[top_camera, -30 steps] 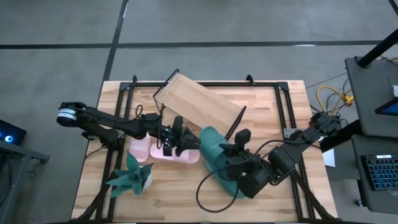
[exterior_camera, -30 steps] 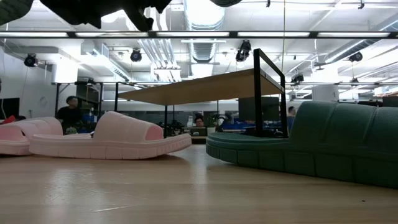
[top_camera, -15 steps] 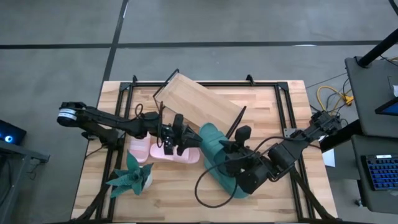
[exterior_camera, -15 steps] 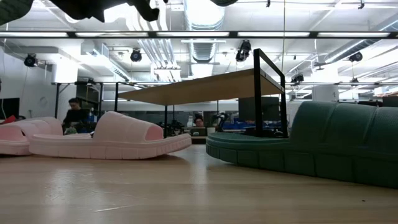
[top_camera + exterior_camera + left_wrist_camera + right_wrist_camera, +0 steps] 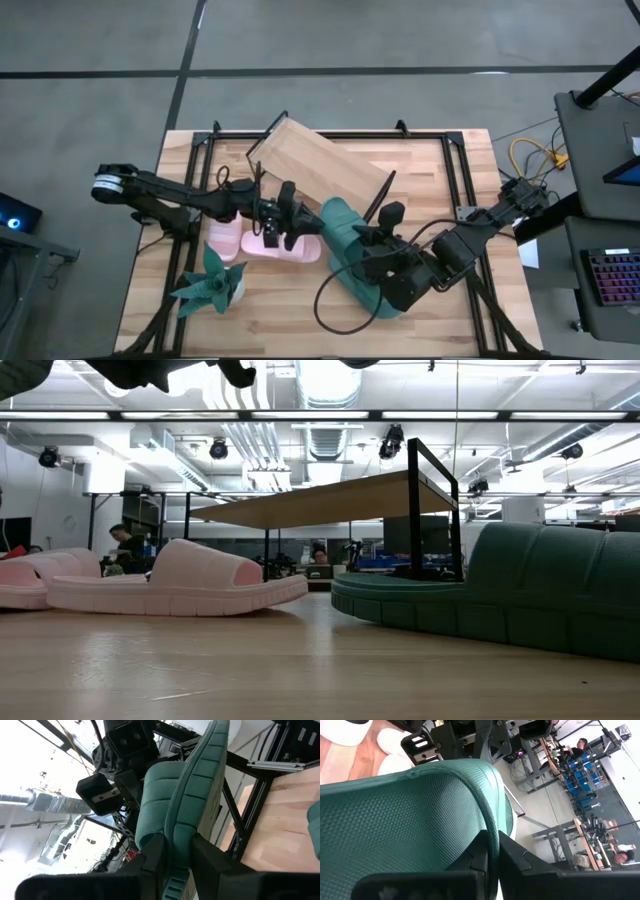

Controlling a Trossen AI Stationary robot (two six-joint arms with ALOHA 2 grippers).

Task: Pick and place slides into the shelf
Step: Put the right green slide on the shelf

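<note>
Grippers both on 1 green slide (image 5: 352, 255)
Left gripper (image 5: 175, 851) pinches its edge; right gripper (image 5: 490, 851) pinches its strap; shelf (image 5: 318, 168) just beside.

Toy plant (image 5: 209, 284), green leaves, lying near the table's (image 5: 290, 310) front left corner. Table: light wood top, black frame. Keyboard (image 5: 612, 280) on a side desk, right. People (image 5: 127, 546) seated in the room beyond.

Both arms are dark and jointed. The left arm (image 5: 170, 195) ends its base in a white-ringed cap; black cables loop beside the right arm (image 5: 470, 235).
</note>
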